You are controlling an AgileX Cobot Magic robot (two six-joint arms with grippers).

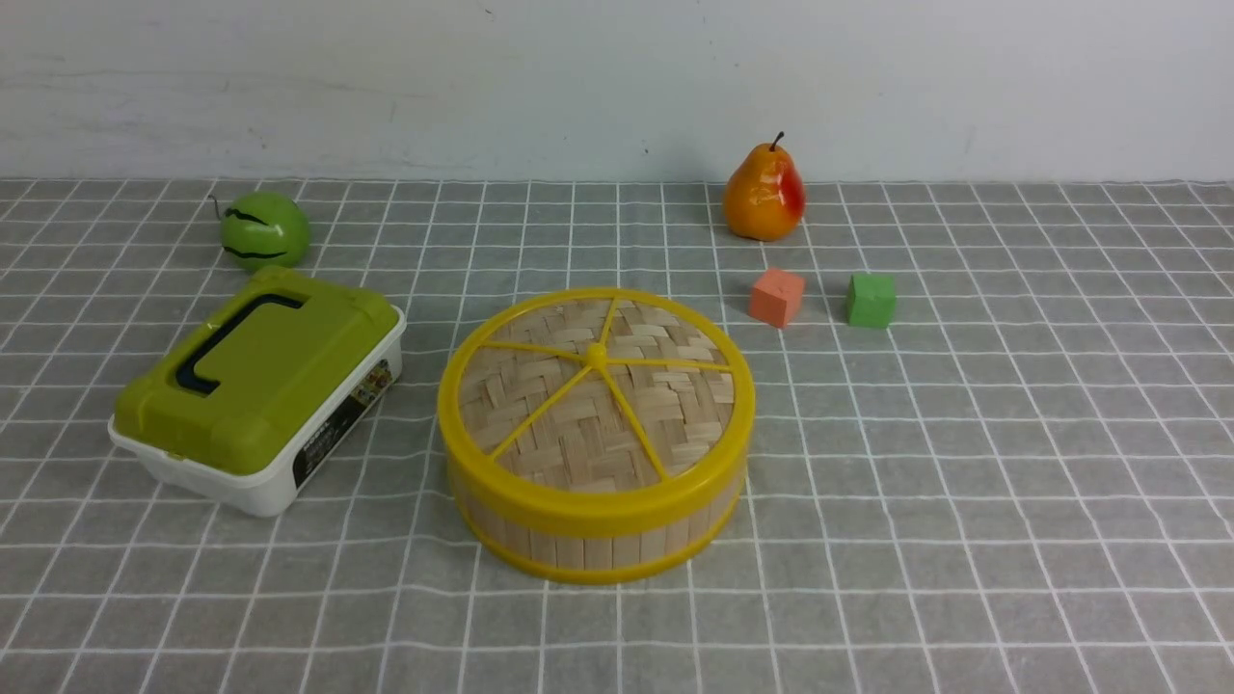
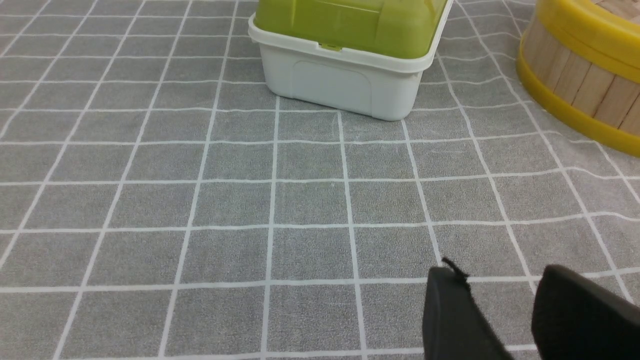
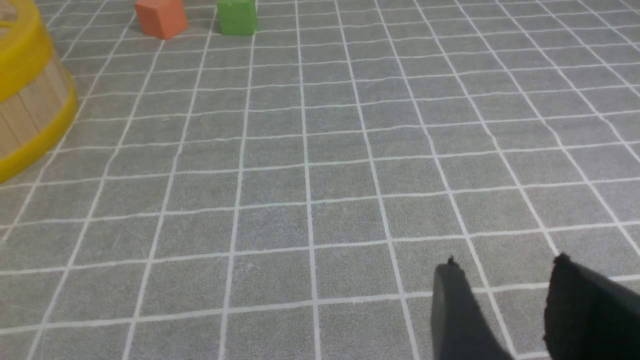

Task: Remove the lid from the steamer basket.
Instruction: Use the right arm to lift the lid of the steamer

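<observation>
A round steamer basket (image 1: 598,547) sits near the middle of a grey, felt-like tablecloth (image 1: 964,482) ruled with a white grid. Its low wall is made of upright pale bamboo slats, bound by smooth yellow plastic rims at top and bottom. The lid (image 1: 596,390) rests on top, closing it. It is a flat disc of woven pale bamboo strips inside a thick yellow rim, with thin yellow spokes meeting at a small centre knob.

Taking the basket as the clock's centre, with twelve toward the white wall (image 1: 617,77):
- At nine o'clock, just beside it, is a white rectangular plastic box (image 1: 260,386) with an olive-green top and a dark handle.
- At ten o'clock is a glossy green round fruit (image 1: 264,229) with dark stripes.
- At one o'clock is a shiny orange-red pear (image 1: 764,193).
- Nearer at one o'clock is a matte orange cube (image 1: 776,297), with a green cube (image 1: 871,300) beside it.

The left gripper (image 2: 500,274) hovers over bare cloth, its black fingers spread and holding nothing. The right gripper (image 3: 506,263) is likewise spread and empty.
</observation>
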